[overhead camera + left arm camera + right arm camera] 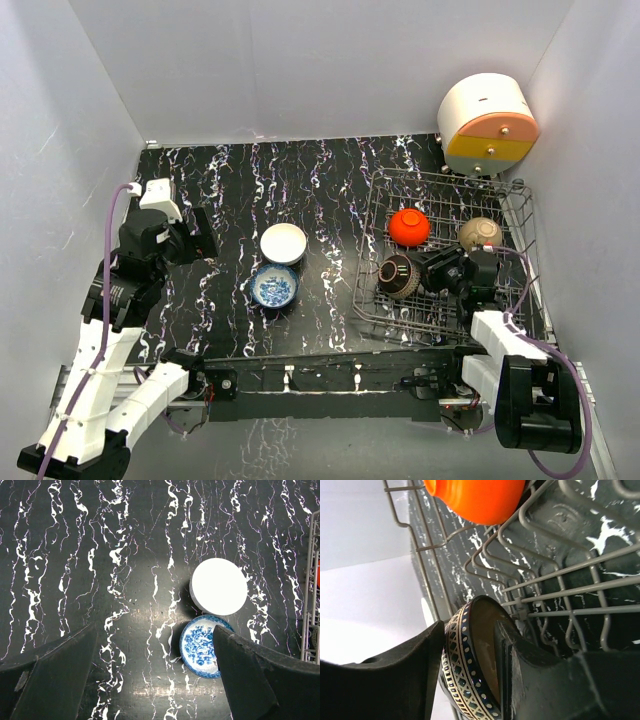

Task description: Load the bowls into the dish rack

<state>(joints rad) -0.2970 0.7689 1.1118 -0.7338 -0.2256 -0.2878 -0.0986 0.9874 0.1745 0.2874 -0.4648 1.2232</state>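
**Q:** What is your right end effector (pixel 470 642) doing?

**A:** I am letting go of the rim of the dark brown bowl (pixel 399 276) with it. One finger is at the patterned outer wall and the other is sitting inside the bowl. The bowl is standing on its edge in the near left part of the dish rack (pixel 440 205), with its opening turned towards my wrist.

**Q:** What else is sitting in the rack?

**A:** The red-orange bowl (pixel 409 227) is lying upside down just behind the dark one. The tan bowl (pixel 480 233) is resting to its right.

**Q:** And your left end effector (pixel 154 630)?

**A:** I am holding it wide open and empty, hovering above the black marbled worktop (pixel 300 180) on the left.

**Q:** Which bowls are lying outside the rack?

**A:** The white bowl (pixel 283 243) and the blue-and-white bowl (pixel 274 286) are sitting mid-worktop. They are touching, and the white one is the farther from me. A drum-shaped container (pixel 487 123) is standing behind the rack.
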